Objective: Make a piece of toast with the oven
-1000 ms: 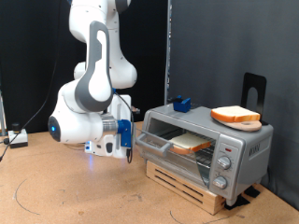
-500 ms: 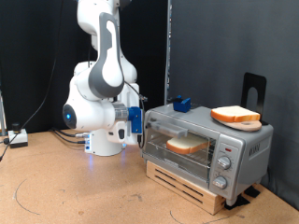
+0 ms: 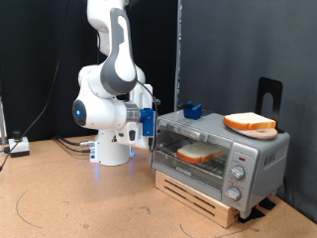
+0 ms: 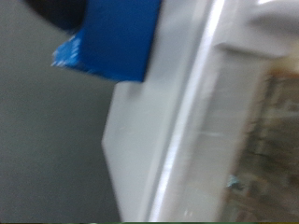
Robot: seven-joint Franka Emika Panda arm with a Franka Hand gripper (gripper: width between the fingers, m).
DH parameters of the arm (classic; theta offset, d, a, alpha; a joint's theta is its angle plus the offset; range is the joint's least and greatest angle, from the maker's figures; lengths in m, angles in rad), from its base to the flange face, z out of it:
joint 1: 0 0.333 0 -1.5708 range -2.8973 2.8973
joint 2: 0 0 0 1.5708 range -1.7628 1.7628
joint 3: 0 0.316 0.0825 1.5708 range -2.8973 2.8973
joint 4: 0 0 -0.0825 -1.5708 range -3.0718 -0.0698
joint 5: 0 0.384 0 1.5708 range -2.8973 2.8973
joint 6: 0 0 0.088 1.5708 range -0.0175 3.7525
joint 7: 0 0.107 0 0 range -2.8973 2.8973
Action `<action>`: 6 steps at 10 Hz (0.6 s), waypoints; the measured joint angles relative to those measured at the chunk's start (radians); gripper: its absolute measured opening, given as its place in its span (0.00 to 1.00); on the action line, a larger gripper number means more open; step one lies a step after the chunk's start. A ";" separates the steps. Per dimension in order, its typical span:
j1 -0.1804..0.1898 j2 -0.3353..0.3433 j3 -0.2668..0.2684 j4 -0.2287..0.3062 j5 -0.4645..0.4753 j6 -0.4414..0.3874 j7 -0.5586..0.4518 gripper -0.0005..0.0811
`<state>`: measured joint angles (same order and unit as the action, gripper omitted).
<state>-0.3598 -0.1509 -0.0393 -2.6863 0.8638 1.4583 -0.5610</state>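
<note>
The silver-grey oven point(image 3: 260, 156) stands on a wooden pallet at the exterior view's right, with its glass door shut. One piece of toast point(image 3: 198, 154) lies inside on the rack, seen through the glass. A second bread slice point(image 3: 250, 123) lies on the oven's roof. My gripper point(image 3: 148, 120), with a blue bracket at its wrist, is at the oven's upper left corner, by the door's top edge. The wrist view is blurred: it shows a small blue object on the oven's silver roof point(image 4: 159, 140). Nothing shows between the fingers.
A small blue object point(image 3: 191, 110) sits at the back left of the oven's roof. A black stand point(image 3: 268, 94) rises behind the oven. Round knobs point(image 3: 238, 175) are on the oven's right panel. The wooden pallet point(image 3: 198, 196) rests on a brown table. Cables point(image 3: 18, 146) lie far left.
The oven door, hanging partly open a second ago, is now shut. My gripper rose from below the door's left end to the oven's upper left corner.
</note>
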 joint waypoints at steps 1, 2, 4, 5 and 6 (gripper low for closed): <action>-0.017 0.007 -0.012 0.015 -0.003 0.028 0.028 0.99; -0.032 0.020 -0.021 0.032 -0.009 0.055 0.053 0.99; -0.063 0.056 -0.046 0.074 -0.041 0.083 0.115 0.99; -0.077 0.077 -0.060 0.099 -0.066 0.083 0.145 0.99; -0.091 0.100 -0.074 0.126 -0.091 0.082 0.170 0.99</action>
<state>-0.4506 -0.0513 -0.1131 -2.5605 0.7733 1.5405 -0.3906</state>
